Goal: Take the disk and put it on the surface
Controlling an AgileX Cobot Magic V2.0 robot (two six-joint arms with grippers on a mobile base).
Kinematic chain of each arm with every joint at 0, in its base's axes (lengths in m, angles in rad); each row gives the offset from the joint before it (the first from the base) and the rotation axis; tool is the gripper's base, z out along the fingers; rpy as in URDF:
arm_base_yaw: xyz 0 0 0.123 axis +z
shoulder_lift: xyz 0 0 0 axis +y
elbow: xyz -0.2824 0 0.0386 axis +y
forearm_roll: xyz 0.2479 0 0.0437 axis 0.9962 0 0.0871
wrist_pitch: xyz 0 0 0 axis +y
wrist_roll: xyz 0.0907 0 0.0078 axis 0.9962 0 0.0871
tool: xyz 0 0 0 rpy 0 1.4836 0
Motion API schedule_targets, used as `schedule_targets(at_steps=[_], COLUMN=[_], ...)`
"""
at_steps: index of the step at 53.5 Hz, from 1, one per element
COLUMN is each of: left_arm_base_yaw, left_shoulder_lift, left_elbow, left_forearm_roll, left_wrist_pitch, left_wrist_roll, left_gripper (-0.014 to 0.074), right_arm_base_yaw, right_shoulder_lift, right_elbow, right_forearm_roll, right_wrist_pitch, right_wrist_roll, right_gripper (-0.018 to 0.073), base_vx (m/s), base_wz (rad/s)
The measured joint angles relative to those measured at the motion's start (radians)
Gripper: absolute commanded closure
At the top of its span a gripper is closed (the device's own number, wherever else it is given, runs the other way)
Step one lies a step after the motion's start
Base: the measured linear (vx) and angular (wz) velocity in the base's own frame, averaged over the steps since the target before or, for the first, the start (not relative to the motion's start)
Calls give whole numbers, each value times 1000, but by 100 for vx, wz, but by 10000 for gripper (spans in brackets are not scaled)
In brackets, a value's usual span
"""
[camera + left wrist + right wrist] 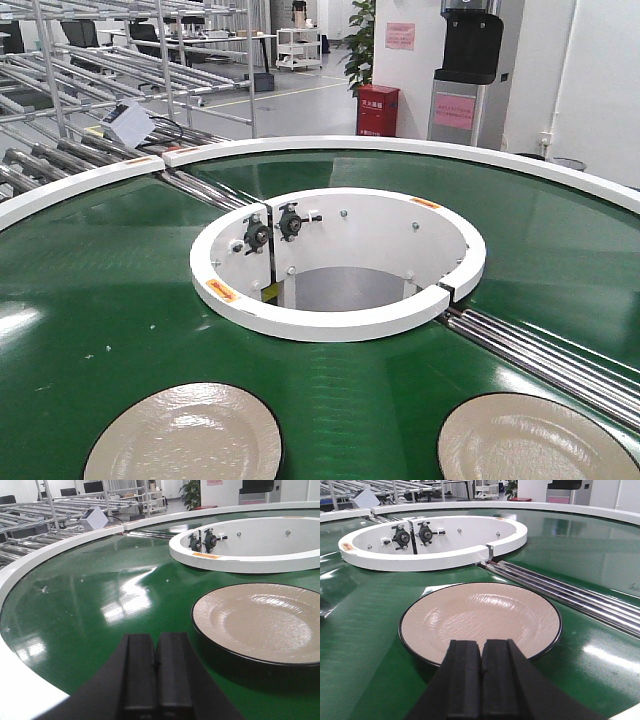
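Left hand [156,644] is at the bottom of the left wrist view, clenched, its black pads [140,670] pressed together with nothing between them. It is over the green conveyor belt [100,605], near the belt's white outer rim [20,700]. The left disk [262,620] lies flat on the belt ahead and to the right of this hand, apart from it. It is beige with a thin black edge.

Right hand [481,652] is also clenched and empty, pads flush. The right disk [480,617] lies flat on the belt straight ahead of it, and the fingertips overlap the disk's near rim in the right wrist view. Cannot tell whether they touch it.

In the front view both disks sit at the bottom edge, the left one [185,440] and the right one [535,445], well apart, both partly cut off by the frame.

Steel rollers [560,360] cross the belt diagonally just beyond the right disk. Past the disks is the white inner ring [330,325] around the belt's central hole, with two black bearing blocks [290,222] bolted to its inside wall and orange stickers on top.

Farther back, on the factory floor:
- metal roller racks [60,100] on the left, with a grey box [128,122] on them
- a red cabinet [377,110]
- a potted plant [360,40]
- a water dispenser [468,60] by the wall
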Motion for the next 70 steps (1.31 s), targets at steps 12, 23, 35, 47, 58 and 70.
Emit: schedule_targets(at_steps=[12,23,35,47,58,70], left_arm_base_yaw=[0,0,0,0,0,0], left_shoulder_lift=[0,0,0,0,0,22], left_elbow=[0,0,0,0,0,-226], left_forearm_roll=[0,0,0,0,0,0], left_wrist_pitch=[0,0,0,-12,-261,-414], left_wrist_roll=[0,0,0,0,0,45], left_gripper=[596,596,596,596,596,596], right_arm_base_yaw=[0,0,0,0,0,0], right_shoulder_lift=[0,0,0,0,0,44], right_elbow=[0,0,0,0,0,-230], right_forearm_roll=[0,0,0,0,0,0], right_wrist_pitch=[0,0,0,-22,-223,-263], right_wrist_roll=[0,0,0,0,0,-51], right_gripper=[568,568,568,568,568,568], base_vx=[0,0,0,0,0,0], base_wz=[0,0,0,0,0,0])
